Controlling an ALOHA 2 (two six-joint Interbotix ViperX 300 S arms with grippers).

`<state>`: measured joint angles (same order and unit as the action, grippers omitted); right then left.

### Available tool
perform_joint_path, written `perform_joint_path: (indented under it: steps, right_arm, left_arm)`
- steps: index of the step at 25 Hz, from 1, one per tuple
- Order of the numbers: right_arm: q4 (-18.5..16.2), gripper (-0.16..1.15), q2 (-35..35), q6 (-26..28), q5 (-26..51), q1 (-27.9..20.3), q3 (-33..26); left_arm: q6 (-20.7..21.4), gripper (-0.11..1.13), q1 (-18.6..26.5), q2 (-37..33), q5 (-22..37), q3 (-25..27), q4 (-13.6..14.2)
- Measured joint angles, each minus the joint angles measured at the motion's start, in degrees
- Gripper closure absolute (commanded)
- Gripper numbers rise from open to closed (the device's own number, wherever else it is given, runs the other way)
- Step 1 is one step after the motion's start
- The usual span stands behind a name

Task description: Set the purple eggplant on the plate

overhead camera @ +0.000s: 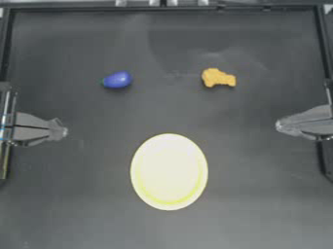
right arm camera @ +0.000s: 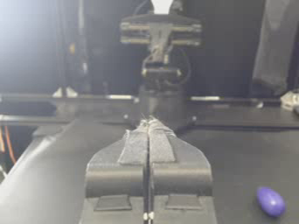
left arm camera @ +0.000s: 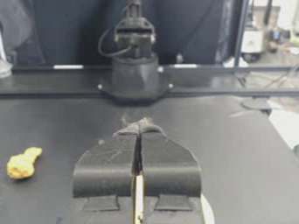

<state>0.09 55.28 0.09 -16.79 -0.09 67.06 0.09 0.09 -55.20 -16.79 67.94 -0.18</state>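
Nothing begun: both pincers, left pincer (overhead camera: 60, 130) and right pincer (overhead camera: 281, 125), sit together at the counter (overhead camera: 78, 204) edges. Next, 1 must reach the purple eggplant (overhead camera: 118, 80), then carry it to the plate (overhead camera: 138, 187).

One purple eggplant (overhead camera: 118, 80), one plate (overhead camera: 168, 171), one lumpy orange-yellow piece (overhead camera: 217, 78). Three loose things in all on one dark counter (overhead camera: 78, 204). Two hands: left hand (overhead camera: 60, 130), right hand (overhead camera: 281, 125).

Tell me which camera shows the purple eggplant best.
The top view: the purple eggplant lies whole on the table, beyond the plate, left of centre. The right wrist view shows it small near a corner; the left wrist view misses it.
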Motion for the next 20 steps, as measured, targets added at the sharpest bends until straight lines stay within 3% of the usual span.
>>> perform_joint_path:
  steps: [2, 9, 12, 16, 17, 18, 20]
  right_arm:
    - [0.09, 1.00, 0.09, 0.00, 0.09, 0.00, 0.00]
    - [-0.09, 0.83, 0.18, -0.09, 1.05, -0.09, 0.00]
    - [-0.62, 0.63, 0.26, -0.35, 1.76, -0.26, 0.00]
    - [-2.37, 0.06, 0.18, -0.26, 2.55, -0.26, 0.00]
    - [-2.55, -0.06, 0.18, -0.26, 2.64, -0.26, 0.00]
    - [-2.64, -0.12, 0.18, -0.35, 2.72, -0.26, 0.00]
    - [-2.64, -0.05, 0.18, -0.35, 2.81, -0.35, 0.00]
  left_arm:
    - [0.09, 1.00, -0.18, 0.00, 0.53, 0.00, 0.09]
    - [0.53, 0.88, -0.18, 0.00, 1.85, -0.62, 0.18]
    - [0.53, 0.61, 0.18, 0.00, 1.85, -0.79, 0.09]
    - [0.53, 0.04, 0.26, 0.00, 1.93, -0.88, 0.00]
    - [0.53, -0.05, 0.35, 0.00, 2.02, -0.88, 0.00]
    - [0.53, -0.08, 0.35, 0.00, 2.20, -0.79, 0.00]
    - [0.53, 0.01, 0.44, 0.00, 3.60, -0.79, 0.00]
